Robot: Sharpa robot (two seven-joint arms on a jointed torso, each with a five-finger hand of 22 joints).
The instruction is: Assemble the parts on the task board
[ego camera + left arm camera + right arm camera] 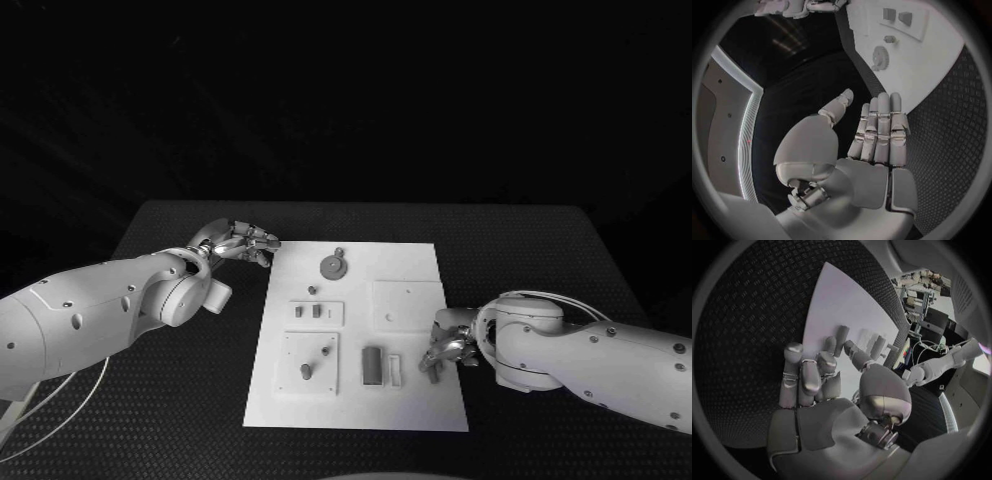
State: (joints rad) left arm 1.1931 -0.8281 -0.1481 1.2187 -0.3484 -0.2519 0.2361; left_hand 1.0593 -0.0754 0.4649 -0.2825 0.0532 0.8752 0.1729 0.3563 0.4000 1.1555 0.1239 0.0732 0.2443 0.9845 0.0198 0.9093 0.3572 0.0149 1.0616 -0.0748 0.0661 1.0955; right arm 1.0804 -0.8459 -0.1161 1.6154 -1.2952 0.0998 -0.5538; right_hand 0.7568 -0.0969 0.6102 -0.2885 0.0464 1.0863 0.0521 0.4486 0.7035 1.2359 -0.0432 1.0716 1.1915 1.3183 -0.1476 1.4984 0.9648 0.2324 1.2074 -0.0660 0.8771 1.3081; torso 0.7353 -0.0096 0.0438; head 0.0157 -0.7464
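White board [411, 270] lies flat at the middle of the black table [548, 250], long side running from the near edge toward the far edge. On it we list: a round toothed disc [333, 264] near the far left corner; a small plate with two short upright blocks [309, 311] along the left edge; a plain square plate [408, 303] toward the right edge; a plate with a small peg [306, 372] near the near left corner; a dark upright bar [372, 365] with a pale bar [395, 372] just beside it, near the middle of the near half.

Left hand [238, 242]: we find it over the table just off the board's far left corner, apart from the board. In the left wrist view its fingers [882, 127] are straight and lie side by side, the thumb standing off from them, palm bare and holding nothing. The left arm [87, 320] reaches in across the table's left side.

Right hand [444, 352]: we find it at the board's right edge, level with the two bars, fingers bent down toward the board. In the right wrist view the fingers [807, 375] are partly bent and spread, tips over the board's edge, with a small dark bar between the thumb and fingertips; we cannot tell if they touch the board. The right arm [606, 365] comes in low from the table's right side.
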